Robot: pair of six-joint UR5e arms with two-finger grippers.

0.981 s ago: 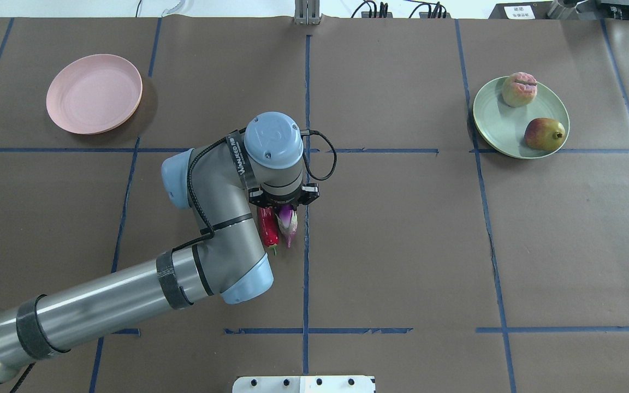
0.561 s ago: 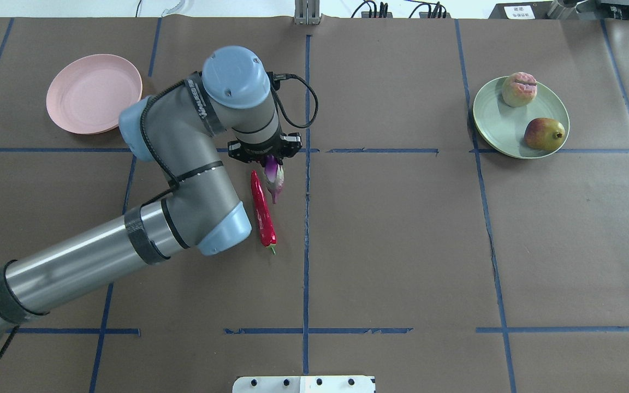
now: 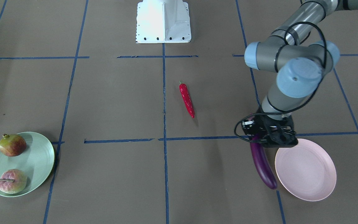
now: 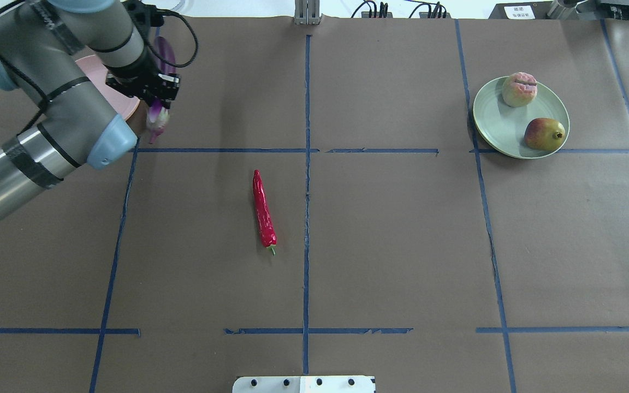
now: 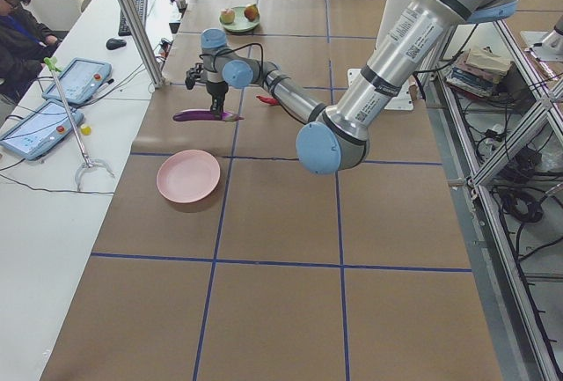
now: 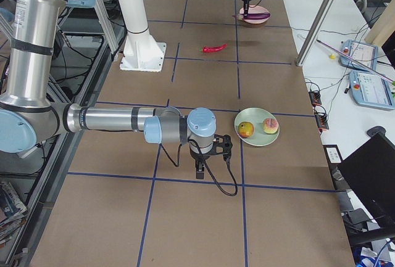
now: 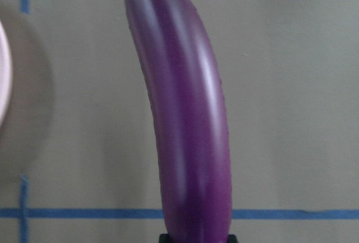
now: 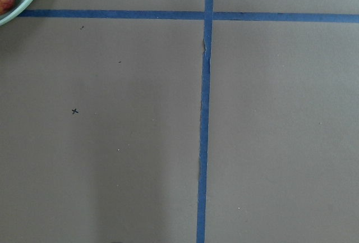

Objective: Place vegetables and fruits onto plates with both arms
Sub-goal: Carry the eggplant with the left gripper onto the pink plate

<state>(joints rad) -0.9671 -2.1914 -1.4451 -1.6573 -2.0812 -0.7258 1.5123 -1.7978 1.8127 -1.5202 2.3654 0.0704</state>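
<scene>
My left gripper (image 3: pixel 270 137) is shut on the long purple eggplant (image 3: pixel 262 166) near its pale cap and holds it level above the table, beside the edge of the pink plate (image 3: pixel 306 169). From overhead, the gripper (image 4: pixel 153 90) and arm cover part of that plate (image 4: pixel 123 98). The left wrist view shows the eggplant (image 7: pixel 188 131). The red chili (image 4: pixel 263 210) lies mid-table. The pomegranate (image 4: pixel 544 134) and bumpy fruit (image 4: pixel 519 89) lie on the green plate (image 4: pixel 497 123). My right gripper (image 6: pixel 200 167) hovers low near the green plate (image 6: pixel 256 137); it is open.
The white base block (image 3: pixel 163 21) stands at the robot's side of the table. A metal post (image 5: pixel 132 20) and a side desk with tablets (image 5: pixel 75 77) and an operator are beyond the far edge. Blue tape lines cross the brown cover.
My left arm has carried the eggplant up from beside the chili at mid-table to the far left, next to the pink plate. The chili has stayed put.
</scene>
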